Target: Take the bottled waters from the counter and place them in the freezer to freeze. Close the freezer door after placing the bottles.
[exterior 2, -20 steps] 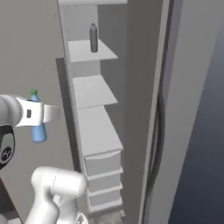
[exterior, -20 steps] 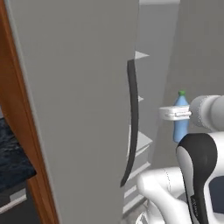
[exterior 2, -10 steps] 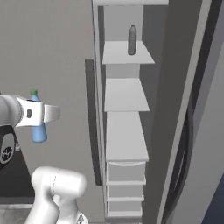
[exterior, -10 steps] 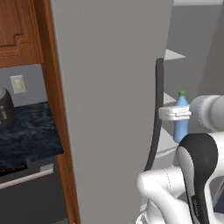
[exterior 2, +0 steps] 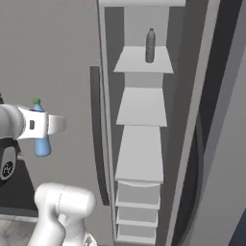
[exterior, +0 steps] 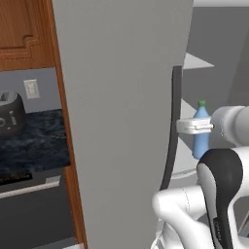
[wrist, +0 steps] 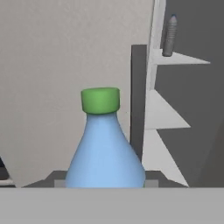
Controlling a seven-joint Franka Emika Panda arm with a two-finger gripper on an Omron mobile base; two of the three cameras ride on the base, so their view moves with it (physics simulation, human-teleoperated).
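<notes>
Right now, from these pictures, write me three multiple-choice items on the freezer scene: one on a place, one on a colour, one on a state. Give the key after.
1. Where does the grey bottle stand?
A. on the top shelf inside the freezer
B. on the counter
C. in a bottom drawer

2. What colour is the cap of the pale blue bottle?
A. dark blue
B. green
C. white

3. What is the state of the end effector?
A. open and empty
B. shut on the pale blue bottle
C. shut on the door handle

Key:
1 A, the right base view shows it upright on the highest white shelf.
2 B, the hand view shows a green cap on the blue body.
3 B, both base views show the bottle upright in its grip, clear of the shelves.
</notes>
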